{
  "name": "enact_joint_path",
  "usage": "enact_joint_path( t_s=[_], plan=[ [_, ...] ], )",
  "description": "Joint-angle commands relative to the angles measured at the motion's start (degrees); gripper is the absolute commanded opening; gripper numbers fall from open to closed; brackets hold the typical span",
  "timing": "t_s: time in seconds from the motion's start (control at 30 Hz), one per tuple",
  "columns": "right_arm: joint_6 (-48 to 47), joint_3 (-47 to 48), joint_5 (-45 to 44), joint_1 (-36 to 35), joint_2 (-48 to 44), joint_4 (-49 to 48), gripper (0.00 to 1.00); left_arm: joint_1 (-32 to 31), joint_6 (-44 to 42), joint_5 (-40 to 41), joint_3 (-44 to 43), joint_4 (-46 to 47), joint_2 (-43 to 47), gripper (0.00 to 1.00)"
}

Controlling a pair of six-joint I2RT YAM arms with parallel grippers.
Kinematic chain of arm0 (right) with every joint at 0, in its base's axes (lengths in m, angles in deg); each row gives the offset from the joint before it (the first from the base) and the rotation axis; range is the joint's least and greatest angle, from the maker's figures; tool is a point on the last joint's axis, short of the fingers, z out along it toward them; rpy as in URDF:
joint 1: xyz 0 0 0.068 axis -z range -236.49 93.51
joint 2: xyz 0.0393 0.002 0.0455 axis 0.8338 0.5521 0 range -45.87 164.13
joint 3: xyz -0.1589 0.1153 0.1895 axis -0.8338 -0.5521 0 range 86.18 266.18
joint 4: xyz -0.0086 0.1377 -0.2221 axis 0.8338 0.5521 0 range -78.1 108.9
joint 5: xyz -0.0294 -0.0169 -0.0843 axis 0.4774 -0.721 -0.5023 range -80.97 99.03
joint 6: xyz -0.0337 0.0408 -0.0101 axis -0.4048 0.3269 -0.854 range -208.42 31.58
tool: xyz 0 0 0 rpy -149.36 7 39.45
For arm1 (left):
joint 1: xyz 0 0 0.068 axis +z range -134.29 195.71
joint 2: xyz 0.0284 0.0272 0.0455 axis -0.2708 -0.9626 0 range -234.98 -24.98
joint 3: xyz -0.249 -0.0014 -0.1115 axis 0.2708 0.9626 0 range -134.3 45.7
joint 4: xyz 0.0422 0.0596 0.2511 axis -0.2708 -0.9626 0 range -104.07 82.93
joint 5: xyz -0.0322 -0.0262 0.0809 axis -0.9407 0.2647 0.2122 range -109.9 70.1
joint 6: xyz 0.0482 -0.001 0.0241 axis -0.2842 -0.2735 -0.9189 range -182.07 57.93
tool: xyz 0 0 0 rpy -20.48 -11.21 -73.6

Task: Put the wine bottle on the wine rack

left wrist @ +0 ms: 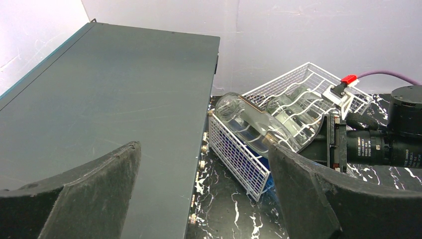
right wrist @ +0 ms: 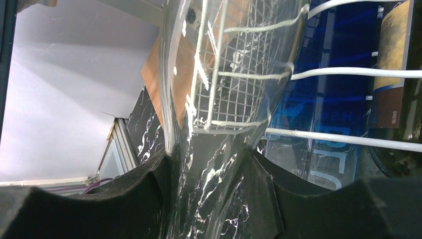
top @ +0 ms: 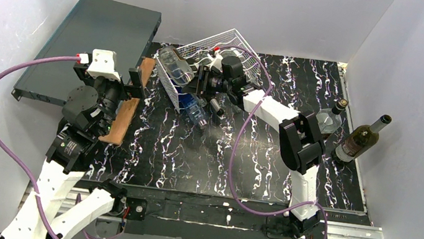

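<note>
We open on the white wine rack (top: 236, 43), sitting askew at twelve o'clock on the table. The clear wine bottle (top: 176, 67) lies across its left end, long axis running ten to four o'clock. Our right gripper (right wrist: 209, 169) is at the four o'clock end, pinched narrow on the glass neck. The left gripper (left wrist: 203, 149) gapes wide at nine o'clock, holding nothing. Lettering on the blue bottle (right wrist: 328, 74) shows mirrored and unreadable, and the brown label (right wrist: 393, 59) has print too small to read.

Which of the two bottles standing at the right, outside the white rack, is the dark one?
The tall dark green glass bottle with a pale label, nearest the right wall. Its neighbour, the squat clear glass bottle, is see-through.
</note>
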Motion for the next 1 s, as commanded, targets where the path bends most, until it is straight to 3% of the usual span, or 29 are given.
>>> enact_joint_path(
  t_s=[0.0, 0.67, 0.97],
  plan=[
    [-3.87, 3.69, 0.84, -0.87, -2.32, -13.01, 0.26, -0.01, 0.38, -0.05, -0.85, 0.67, 0.36, 0.99],
    [-9.46, 0.54, -1.62, -2.63, -4.07, -6.44, 0.71, 0.04, 0.51, -0.15, -0.96, 0.59, 0.65, 0.99],
    [-11.95, 1.31, -5.10, -3.00, -4.34, -1.20, 0.77, 0.03, 0.48, -0.06, -0.85, 0.59, 0.87, 0.99]
  ],
)
